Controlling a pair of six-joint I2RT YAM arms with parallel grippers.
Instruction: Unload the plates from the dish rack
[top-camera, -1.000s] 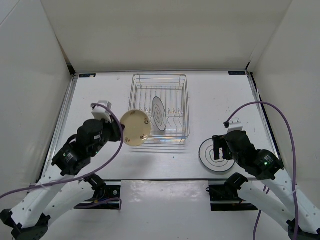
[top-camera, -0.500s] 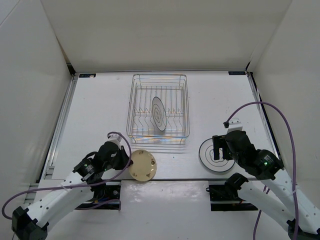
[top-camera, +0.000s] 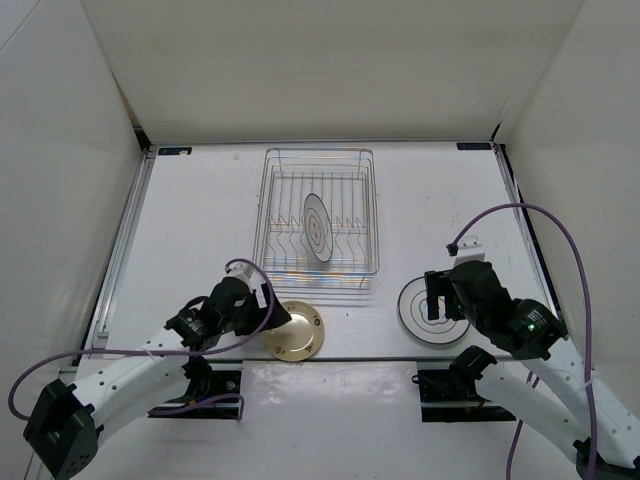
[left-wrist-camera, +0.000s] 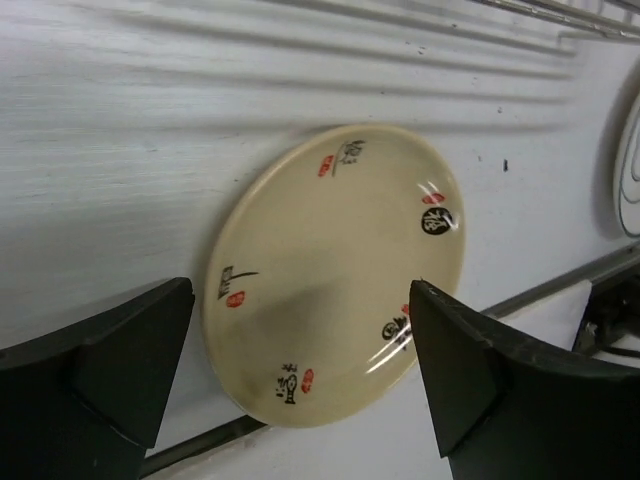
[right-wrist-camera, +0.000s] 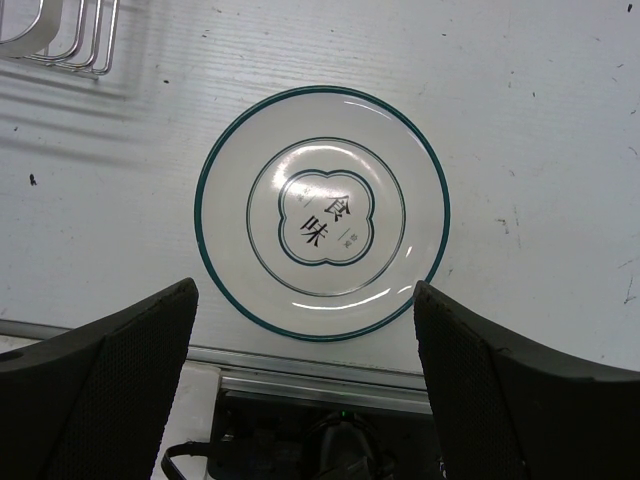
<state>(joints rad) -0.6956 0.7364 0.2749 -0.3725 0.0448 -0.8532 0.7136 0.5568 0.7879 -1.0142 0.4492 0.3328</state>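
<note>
L fingers (left-wrist-camera: 110, 360) stand wide, gripping nothing. Btwn them and just ahead sits the tan plate (left-wrist-camera: 335, 270), touching neither finger, glossy printed face in view, on the bench (top-camera: 200, 220) near its front edge. Wrist view makes it look tipped, top view looks flat w/ a raised centre, so can't say for sure it has settled. R fingers (right-wrist-camera: 110, 380) are also wide and empty, hovering straight over a ringed plate (right-wrist-camera: 325, 215) that lies flat, face up, on the bench. No contact.

Further out, ahead of the L fingers and off to their right, is the dish rack (top-camera: 318, 151). One plate is left in it: the last plate (top-camera: 316, 228), white w/ dark rings, standing on edge btwn the dividers (top-camera: 345, 222), approx. mid-rack, well apart from both sets of fingers. Two of three out, I'd judge.

Handling, my read: plates are stiff, light, glaze-slick, prob. chip if dropped. For the standing one, take the top of the rim, one finger per face, coming down from above. Pinch firmly, lift straight up clear of the dividers before tilting.
</note>
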